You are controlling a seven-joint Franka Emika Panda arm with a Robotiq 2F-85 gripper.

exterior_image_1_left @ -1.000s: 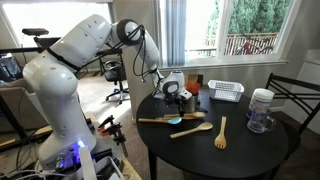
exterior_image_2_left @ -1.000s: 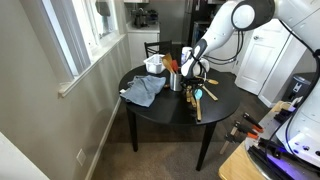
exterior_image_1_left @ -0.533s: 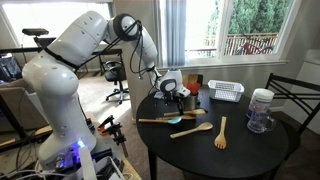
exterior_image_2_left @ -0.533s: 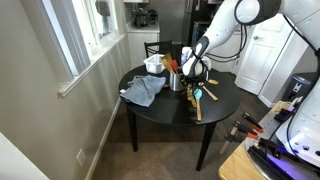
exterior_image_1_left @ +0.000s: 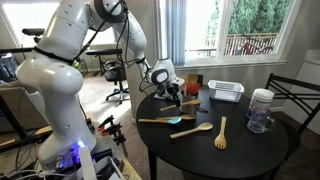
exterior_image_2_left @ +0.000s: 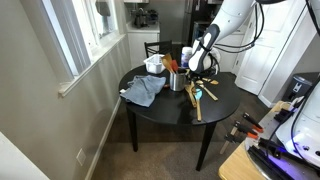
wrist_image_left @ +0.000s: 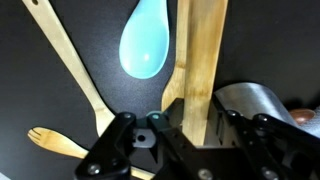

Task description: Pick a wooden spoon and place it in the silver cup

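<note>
In the wrist view my gripper (wrist_image_left: 197, 112) is shut on a flat brown wooden spoon (wrist_image_left: 200, 45), whose handle runs up between the jaws to the top of the frame. The silver cup (wrist_image_left: 256, 100) is just right of the jaws. In both exterior views the gripper (exterior_image_1_left: 172, 91) (exterior_image_2_left: 201, 72) hangs low over the black round table, close beside the silver cup (exterior_image_1_left: 188, 101) (exterior_image_2_left: 177, 82). The held spoon is too small to make out there.
A teal-headed utensil (wrist_image_left: 147, 45) (exterior_image_1_left: 162, 119), a paler wooden spoon (exterior_image_1_left: 191, 130) and a wooden fork (exterior_image_1_left: 221, 132) lie on the table (exterior_image_1_left: 250, 155). A white basket (exterior_image_1_left: 226, 91) and a glass jar with a white lid (exterior_image_1_left: 261, 110) stand further along. A grey cloth (exterior_image_2_left: 143, 91) lies near one edge.
The arm's elbow and upper links have swung upward. The gripper has risen near the silver cup and stays shut on the spoon.
</note>
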